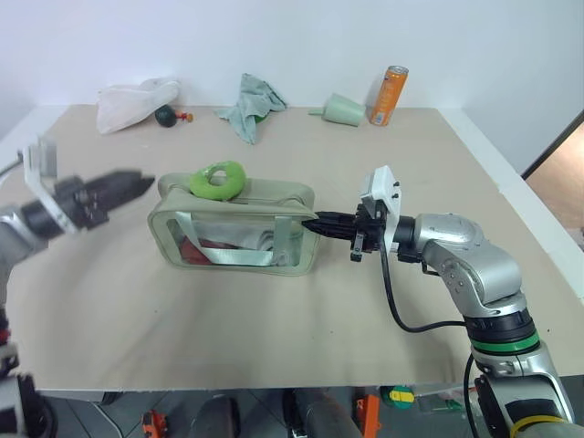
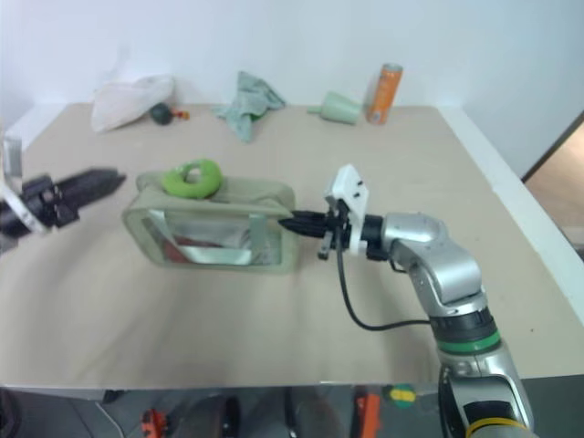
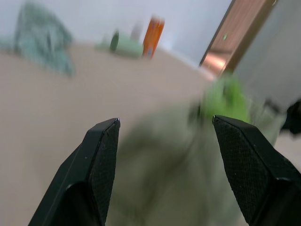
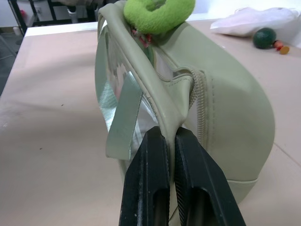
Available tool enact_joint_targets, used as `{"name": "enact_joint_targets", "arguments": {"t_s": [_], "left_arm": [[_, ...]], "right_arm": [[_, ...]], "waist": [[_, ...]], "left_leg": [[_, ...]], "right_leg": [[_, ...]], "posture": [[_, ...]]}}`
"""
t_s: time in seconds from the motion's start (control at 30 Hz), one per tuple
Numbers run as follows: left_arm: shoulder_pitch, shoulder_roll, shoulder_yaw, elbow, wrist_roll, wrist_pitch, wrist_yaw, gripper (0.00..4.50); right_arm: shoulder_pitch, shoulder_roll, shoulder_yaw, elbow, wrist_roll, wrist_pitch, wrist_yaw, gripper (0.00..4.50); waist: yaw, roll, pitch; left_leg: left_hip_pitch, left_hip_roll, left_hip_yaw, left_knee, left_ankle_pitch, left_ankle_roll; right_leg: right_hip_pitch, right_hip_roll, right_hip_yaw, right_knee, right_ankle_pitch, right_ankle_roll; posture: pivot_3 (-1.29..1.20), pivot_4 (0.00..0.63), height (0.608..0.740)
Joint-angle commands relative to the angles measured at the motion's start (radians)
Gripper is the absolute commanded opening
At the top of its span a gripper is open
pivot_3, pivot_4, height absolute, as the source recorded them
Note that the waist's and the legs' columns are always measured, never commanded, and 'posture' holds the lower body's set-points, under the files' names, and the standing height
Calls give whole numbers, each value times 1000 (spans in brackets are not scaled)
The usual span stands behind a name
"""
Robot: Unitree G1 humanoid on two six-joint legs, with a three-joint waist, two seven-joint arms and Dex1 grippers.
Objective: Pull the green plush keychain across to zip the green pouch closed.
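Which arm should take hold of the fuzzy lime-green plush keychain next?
Left, likely. The left gripper is open and free just beside the pale sage-green fabric pouch, at the end where the fuzzy lime-green plush keychain rests. The right gripper is shut, pinching the pouch's opposite end.

- The green plush keychain (image 1: pixel 217 181) is lying on top of the green pouch (image 1: pixel 234 227).
- The pouch is being flanked by the left gripper (image 1: pixel 137 184) and the right gripper (image 1: pixel 321 225).

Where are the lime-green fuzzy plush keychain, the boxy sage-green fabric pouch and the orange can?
lime-green fuzzy plush keychain (image 1: pixel 217 181), left eye view, its ring.
boxy sage-green fabric pouch (image 1: pixel 304 255), left eye view, right end.
orange can (image 1: pixel 389 96), left eye view, its side.
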Motion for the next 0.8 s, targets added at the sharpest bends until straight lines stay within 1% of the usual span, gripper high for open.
{"name": "enact_joint_targets", "arguments": {"t_s": [0.03,0.27,0.43,0.63,0.8], "left_arm": [[105,40,-9,-102,37,-53,-65,3249],[96,0,-32,-140,17,-46,-20,3249],[19,-17,-11,-80,2,-30,28,3249],[-70,-8,57,23,-30,-15,50,3249],[-108,37,98,66,-55,-19,8,3249]], "right_arm": [[-10,-4,-4,-17,2,-7,9,0],[-16,-1,-1,-9,-1,-9,15,0],[-11,-5,-3,-16,-1,-6,16,0],[-5,-7,-7,-23,-1,0,16,0],[-15,-4,-4,-14,-5,-1,19,0]], "waist": [[0,0,0],[4,1,0],[4,1,0],[2,1,0],[2,0,0]], "left_leg": [[0,0,0,0,0,0],[2,0,0,0,1,2],[2,-1,0,0,1,2],[0,0,0,0,1,2],[0,0,0,-1,1,1]], "right_leg": [[0,0,0,0,0,0],[2,-1,-1,0,1,0],[2,-1,-1,0,1,0],[0,0,-1,0,1,0],[0,0,-1,0,0,0]], "posture": [[0,150,740],[0,150,740],[0,150,740],[0,150,740],[0,150,740]]}}
